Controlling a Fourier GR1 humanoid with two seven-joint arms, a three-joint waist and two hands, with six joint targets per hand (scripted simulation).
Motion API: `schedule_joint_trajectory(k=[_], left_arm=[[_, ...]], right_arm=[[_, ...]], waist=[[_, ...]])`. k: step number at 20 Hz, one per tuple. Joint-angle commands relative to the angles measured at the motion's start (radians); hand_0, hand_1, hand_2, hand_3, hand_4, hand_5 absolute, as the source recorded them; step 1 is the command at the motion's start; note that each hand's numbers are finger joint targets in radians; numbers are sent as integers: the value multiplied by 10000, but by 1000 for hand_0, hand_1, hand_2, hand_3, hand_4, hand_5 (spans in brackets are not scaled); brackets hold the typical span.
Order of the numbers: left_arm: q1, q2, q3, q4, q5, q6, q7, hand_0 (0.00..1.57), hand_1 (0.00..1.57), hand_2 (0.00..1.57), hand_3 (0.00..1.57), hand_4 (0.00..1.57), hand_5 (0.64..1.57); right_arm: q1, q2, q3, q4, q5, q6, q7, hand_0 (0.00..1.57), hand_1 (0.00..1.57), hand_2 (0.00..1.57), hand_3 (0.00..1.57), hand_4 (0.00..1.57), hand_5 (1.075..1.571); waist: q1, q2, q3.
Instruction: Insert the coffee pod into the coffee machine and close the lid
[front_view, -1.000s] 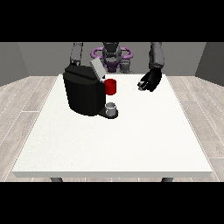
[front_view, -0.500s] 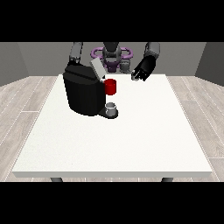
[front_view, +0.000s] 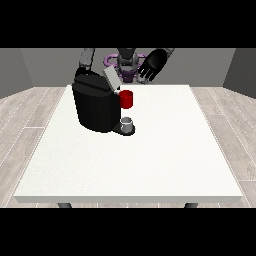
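The black coffee machine (front_view: 95, 106) stands on the white table (front_view: 150, 155), left of its middle. Its grey lid (front_view: 111, 79) is tilted up and open. A red thing at the machine (front_view: 127, 99) shows at its front. A small grey thing (front_view: 128, 123) sits on the machine's base; I cannot tell whether it is the pod. The hand at the view's right (front_view: 152, 65) hangs in the air over the table's far edge, to the right of the lid, with its fingers spread and nothing in them. The other arm (front_view: 87, 59) goes down behind the machine, which hides its hand.
The robot's torso (front_view: 127, 62) stands behind the table's far edge. Bare white tabletop stretches in front of the machine and to its right, as far as the near edge (front_view: 130, 199).
The hand at the view's right has risen and moved left, from beside the red thing to a spot high up near the lid. The machine has not moved.
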Motion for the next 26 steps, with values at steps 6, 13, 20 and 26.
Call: schedule_joint_trajectory(k=[6,13,20,26], left_arm=[[-1376,875,801,530,109,-8,329,1174,1174,1254,1266,479,1571],[-2079,1210,962,708,11,-58,574,1239,1239,1290,1248,479,1571],[-2323,1247,996,939,-90,137,385,1188,1188,1266,1227,471,1571],[-2278,1023,833,975,-57,-254,113,1260,1260,1292,1229,433,1571]], right_arm=[[-581,144,308,-1250,90,20,428,0,0,0,0,0,1571],[-1209,-421,-297,-1397,-65,76,722,0,0,0,0,269,1571],[-1460,-601,-407,-1410,-154,271,675,0,0,0,0,0,1571],[-1618,-706,-773,-1014,-136,-14,668,0,0,0,0,0,1571]], waist=[[-1241,872,-5],[-1332,1392,-2],[-1537,2077,-3],[-1026,1991,-1]])
